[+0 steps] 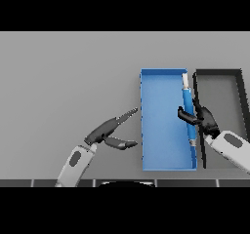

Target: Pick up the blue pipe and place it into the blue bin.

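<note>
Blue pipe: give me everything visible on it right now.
The blue pipe is a slim blue rod with pale ends, running lengthwise along the right wall of the blue bin, its far end near the bin's far right corner. The right hand has fingers curled round its middle. Whether it rests on the bin floor cannot be told.

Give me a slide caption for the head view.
Right hand holds the blue pipe over the blue bin; left hand hangs open.

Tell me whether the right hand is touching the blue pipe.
Touching. In the head view, the right hand has its fingers curled round the blue pipe over the blue bin.
</note>
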You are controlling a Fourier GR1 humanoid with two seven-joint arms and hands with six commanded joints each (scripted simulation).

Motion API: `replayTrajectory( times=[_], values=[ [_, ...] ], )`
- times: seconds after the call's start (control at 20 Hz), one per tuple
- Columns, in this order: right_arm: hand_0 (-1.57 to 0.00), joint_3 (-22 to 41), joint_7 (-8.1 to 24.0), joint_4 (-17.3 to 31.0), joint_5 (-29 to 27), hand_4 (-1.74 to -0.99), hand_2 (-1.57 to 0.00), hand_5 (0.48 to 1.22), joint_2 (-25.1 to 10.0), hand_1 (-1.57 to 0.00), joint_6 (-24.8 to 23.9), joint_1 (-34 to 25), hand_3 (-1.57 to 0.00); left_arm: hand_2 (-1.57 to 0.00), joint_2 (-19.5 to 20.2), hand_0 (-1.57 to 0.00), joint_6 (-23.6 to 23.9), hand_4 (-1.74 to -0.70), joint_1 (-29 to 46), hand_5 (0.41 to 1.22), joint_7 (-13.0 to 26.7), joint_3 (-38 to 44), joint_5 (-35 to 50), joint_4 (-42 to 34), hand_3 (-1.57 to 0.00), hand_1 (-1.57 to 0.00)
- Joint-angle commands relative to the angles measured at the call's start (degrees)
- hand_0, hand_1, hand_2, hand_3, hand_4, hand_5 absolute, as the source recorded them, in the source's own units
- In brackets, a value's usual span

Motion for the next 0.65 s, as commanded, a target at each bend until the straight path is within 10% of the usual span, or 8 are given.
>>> replayTrajectory(
  times=[0.0,0.6],
  values=[
    [-0.04,1.3,0.0,0.1,-0.4,-1.046,-0.04,0.759,0.1,-0.04,-0.3,-1.1,-0.02,0.00,0.2,0.00,-0.1,-0.89,-0.2,0.428,-0.1,0.2,0.1,-0.2,0.00,0.00],
    [-0.01,5.4,-0.6,1.0,-3.0,-1.022,-0.01,0.643,-0.3,-0.01,-0.1,-5.4,0.00,0.00,2.3,0.00,-1.1,-0.88,0.3,0.431,-0.4,1.8,2.0,-2.0,0.00,0.00]
  ],
)
